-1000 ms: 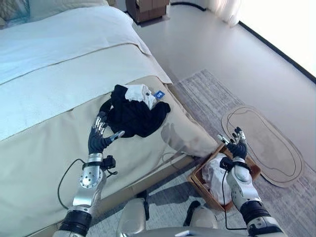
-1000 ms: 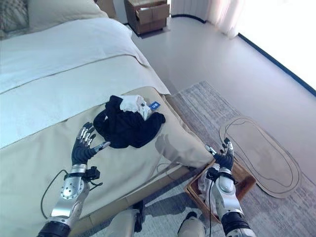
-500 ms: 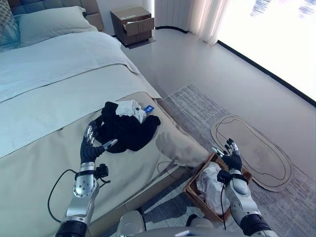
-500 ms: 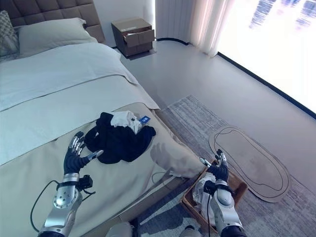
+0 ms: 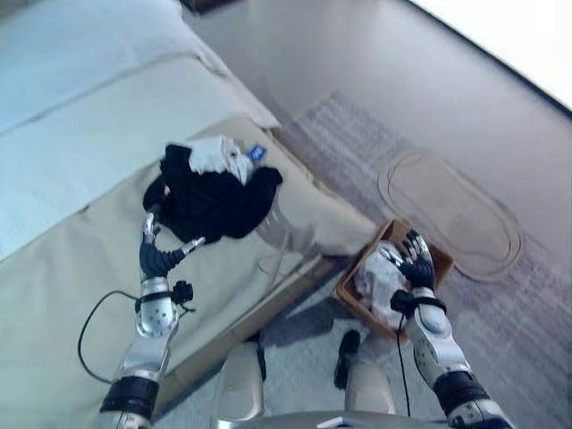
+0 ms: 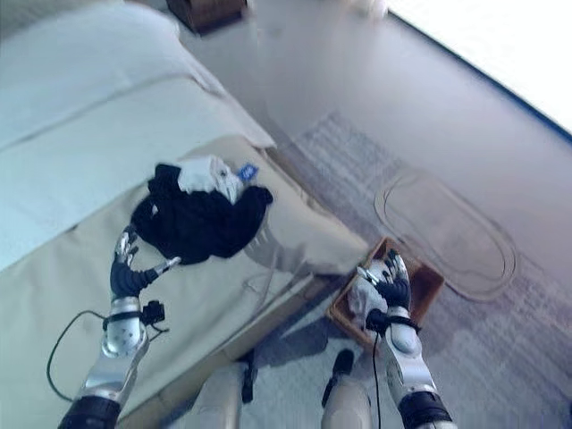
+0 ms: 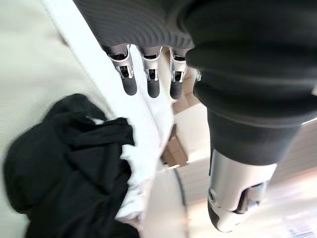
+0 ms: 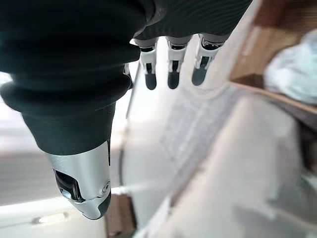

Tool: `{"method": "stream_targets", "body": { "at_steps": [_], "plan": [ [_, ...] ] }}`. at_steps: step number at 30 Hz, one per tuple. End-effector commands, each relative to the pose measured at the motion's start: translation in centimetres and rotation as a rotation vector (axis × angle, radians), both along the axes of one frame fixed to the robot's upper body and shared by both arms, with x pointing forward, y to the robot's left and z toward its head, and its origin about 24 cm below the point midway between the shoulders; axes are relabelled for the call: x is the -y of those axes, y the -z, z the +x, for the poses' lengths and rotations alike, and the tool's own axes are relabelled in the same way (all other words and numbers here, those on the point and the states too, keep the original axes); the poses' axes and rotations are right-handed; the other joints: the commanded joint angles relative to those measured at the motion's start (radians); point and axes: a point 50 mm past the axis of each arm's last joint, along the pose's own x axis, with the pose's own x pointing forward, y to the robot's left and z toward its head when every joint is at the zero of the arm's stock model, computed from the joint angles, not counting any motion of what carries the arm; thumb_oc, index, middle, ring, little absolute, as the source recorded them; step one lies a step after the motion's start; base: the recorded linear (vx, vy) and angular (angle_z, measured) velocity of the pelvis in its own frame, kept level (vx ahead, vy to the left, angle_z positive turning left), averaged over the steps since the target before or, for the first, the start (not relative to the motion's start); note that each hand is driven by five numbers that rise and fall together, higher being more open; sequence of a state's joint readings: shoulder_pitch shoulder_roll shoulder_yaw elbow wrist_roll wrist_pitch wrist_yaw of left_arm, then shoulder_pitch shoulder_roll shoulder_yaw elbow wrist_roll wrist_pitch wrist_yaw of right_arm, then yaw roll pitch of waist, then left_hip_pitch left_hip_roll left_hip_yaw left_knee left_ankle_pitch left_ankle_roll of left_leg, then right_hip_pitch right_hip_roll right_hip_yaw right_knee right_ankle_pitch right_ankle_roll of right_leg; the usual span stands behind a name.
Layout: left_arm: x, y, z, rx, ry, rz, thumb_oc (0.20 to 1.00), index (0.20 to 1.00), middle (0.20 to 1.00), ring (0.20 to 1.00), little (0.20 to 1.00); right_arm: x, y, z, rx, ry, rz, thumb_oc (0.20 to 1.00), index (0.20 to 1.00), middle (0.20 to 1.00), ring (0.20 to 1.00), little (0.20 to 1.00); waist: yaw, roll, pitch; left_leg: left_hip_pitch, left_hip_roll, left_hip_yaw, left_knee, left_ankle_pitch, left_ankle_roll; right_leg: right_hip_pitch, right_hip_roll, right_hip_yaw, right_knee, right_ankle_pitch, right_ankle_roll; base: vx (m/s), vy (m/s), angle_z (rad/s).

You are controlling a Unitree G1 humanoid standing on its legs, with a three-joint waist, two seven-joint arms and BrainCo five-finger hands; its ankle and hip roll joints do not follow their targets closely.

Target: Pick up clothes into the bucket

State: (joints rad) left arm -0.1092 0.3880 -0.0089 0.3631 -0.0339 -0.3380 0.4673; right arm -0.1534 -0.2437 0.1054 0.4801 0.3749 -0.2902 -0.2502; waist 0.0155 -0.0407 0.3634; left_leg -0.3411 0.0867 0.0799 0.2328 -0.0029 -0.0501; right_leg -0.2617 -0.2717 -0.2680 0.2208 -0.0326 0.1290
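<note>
A heap of black clothes (image 5: 210, 201) with a white piece and a blue tag on top lies near the corner of the beige bed cover (image 5: 63, 286). My left hand (image 5: 154, 255) hovers open just short of the heap, fingers straight, holding nothing; the black cloth (image 7: 64, 168) lies past its fingers (image 7: 148, 82). On the floor by the bed corner stands a brown box-like bucket (image 5: 438, 259) with pale clothes (image 5: 375, 281) inside. My right hand (image 5: 413, 266) is open above that bucket, empty.
A grey rug (image 5: 509, 331) lies under the bucket, with an oval beige mat (image 5: 447, 210) beyond it. The bed's edge (image 5: 295, 281) runs between my two hands. Bare grey floor (image 5: 357, 54) stretches further off.
The camera has tipped downward, so the headboard and most of the nightstand have left the picture. Both hands keep their open pose; the left hand is slightly nearer the black heap.
</note>
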Motion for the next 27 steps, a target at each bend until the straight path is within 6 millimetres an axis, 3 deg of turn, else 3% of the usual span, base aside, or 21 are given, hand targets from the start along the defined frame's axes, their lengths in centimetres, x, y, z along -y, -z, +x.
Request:
{"method": "stream_targets", "body": {
  "at_steps": [1,9,10,11,19,22,27],
  "plan": [
    [-2.1,-3.0,0.7,0.101,-0.092,0.179,1.0,1.0,1.0,1.0,1.0,-1.1,-3.7,1.7,0.181,-0.025,0.024,1.0,1.0,1.0,1.0,1.0,0.015,-0.053,0.023,-0.032,0.049,-0.052,0.006,0.015,-0.022,0.04,-0.094,-0.019,-0.047,0.106,0.076,-0.04,0.025,0.0],
    [-2.9,-6.6,2.9,0.204,-0.199,0.302,1.0,1.0,1.0,1.0,1.0,-2.5,-7.1,3.2,0.314,-0.063,-0.005,1.0,1.0,1.0,1.0,1.0,0.014,-0.088,0.106,-0.138,0.057,-0.063,0.076,-0.003,-0.02,-0.05,-0.092,-0.022,-0.007,0.109,0.077,-0.02,0.014,0.0],
    [-3.4,-7.2,3.1,0.209,-0.223,0.342,1.0,1.0,1.0,1.0,1.0,-2.6,-7.4,3.4,0.327,-0.065,-0.007,1.0,1.0,1.0,1.0,1.0,0.014,-0.092,0.116,-0.15,0.058,-0.064,0.082,-0.004,-0.02,-0.061,-0.09,-0.024,-0.004,0.11,0.078,-0.03,0.013,0.03],
    [-4.5,-8.6,3.4,0.216,-0.296,0.489,1.0,1.0,1.0,1.0,1.0,-3.0,-8.2,3.6,0.36,-0.077,-0.006,1.0,1.0,1.0,1.0,1.0,0.012,-0.099,0.138,-0.179,0.061,-0.067,0.1,-0.006,-0.02,-0.084,-0.089,-0.028,0.004,0.115,0.081,-0.03,0.013,0.03],
    [-7.0,-11.4,3.9,0.189,-0.459,0.807,1.0,1.0,1.0,1.0,1.0,-3.8,-9.2,3.6,0.409,-0.134,-0.026,1.0,1.0,1.0,1.0,1.0,-0.005,-0.121,0.157,-0.27,0.066,-0.072,0.155,-0.026,-0.018,-0.157,-0.087,-0.037,0.027,0.115,0.086,0.0,0.006,0.0],
    [-8.3,-13.3,4.3,0.158,-0.512,0.998,1.0,1.0,1.0,1.0,1.0,-3.8,-9.7,3.7,0.434,-0.16,-0.03,1.0,1.0,1.0,1.0,1.0,-0.022,-0.129,0.157,-0.314,0.065,-0.076,0.171,-0.03,-0.017,-0.188,-0.083,-0.039,0.024,0.121,0.088,0.0,0.002,-0.01],
    [-8.7,-14.3,4.8,0.126,-0.506,1.12,1.0,1.0,1.0,1.0,1.0,-4.0,-9.8,3.8,0.439,-0.179,-0.027,1.0,1.0,1.0,1.0,1.0,-0.035,-0.136,0.157,-0.34,0.062,-0.078,0.181,-0.032,-0.015,-0.21,-0.08,-0.034,0.019,0.13,0.089,0.0,0.013,0.0]
  ]
}}
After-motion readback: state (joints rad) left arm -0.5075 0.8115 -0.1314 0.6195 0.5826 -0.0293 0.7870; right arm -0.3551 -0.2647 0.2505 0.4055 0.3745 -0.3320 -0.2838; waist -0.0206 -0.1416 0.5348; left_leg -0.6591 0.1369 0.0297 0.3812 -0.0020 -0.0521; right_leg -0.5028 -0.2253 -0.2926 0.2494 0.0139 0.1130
